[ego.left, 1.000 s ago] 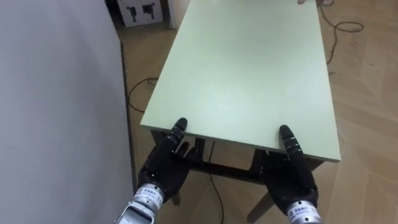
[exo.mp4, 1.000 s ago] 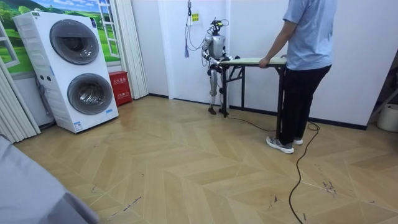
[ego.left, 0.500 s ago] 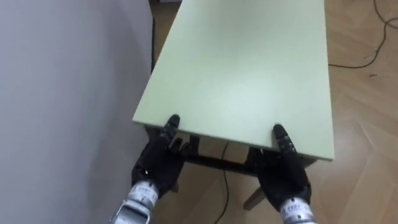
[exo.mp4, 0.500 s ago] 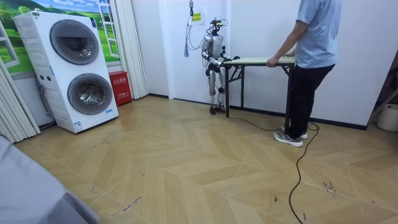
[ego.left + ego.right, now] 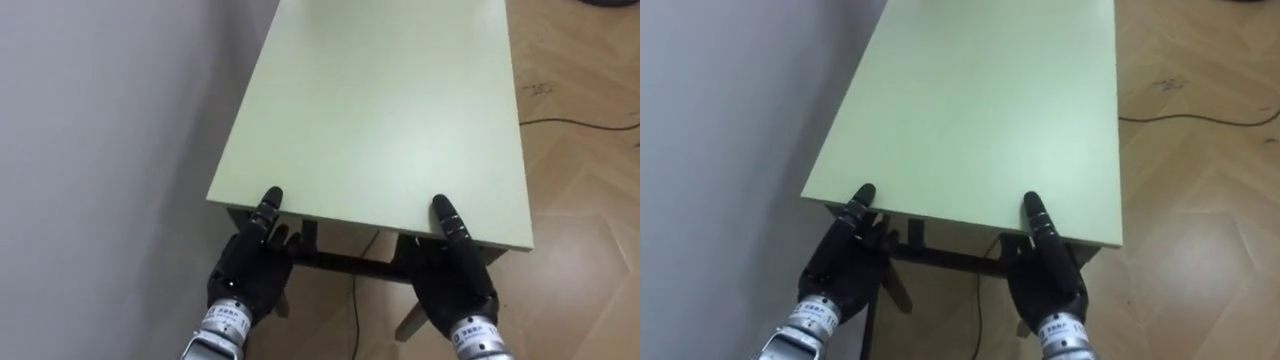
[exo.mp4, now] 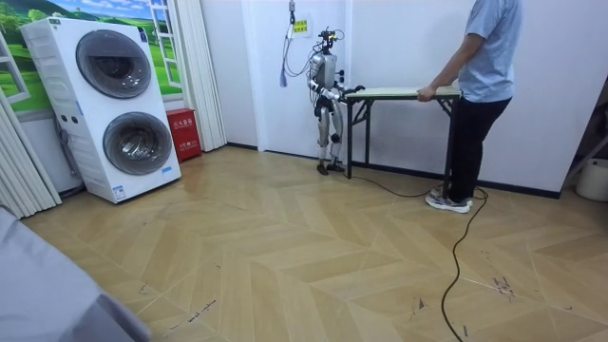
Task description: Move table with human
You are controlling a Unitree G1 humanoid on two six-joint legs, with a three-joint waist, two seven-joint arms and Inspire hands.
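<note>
The pale green table (image 5: 380, 100) stretches away from me, its near edge at my hands. My left hand (image 5: 250, 270) grips the near left corner, thumb on top and fingers under the edge. My right hand (image 5: 455, 285) grips the near right part the same way. In the room view I stand at the end of the table (image 6: 399, 92) on the room view's left, close to the white wall. A person (image 6: 480, 85) holds the other end with both hands.
A white wall (image 5: 100, 150) runs close along the table's left side. A dark cable (image 5: 590, 125) lies on the wood floor to the right. In the room view, stacked washing machines (image 6: 119, 104) and a red box (image 6: 182, 133) stand at the left.
The table and the person have moved toward the room view's right, and I have followed a little. My hands keep the same hold on the near edge.
</note>
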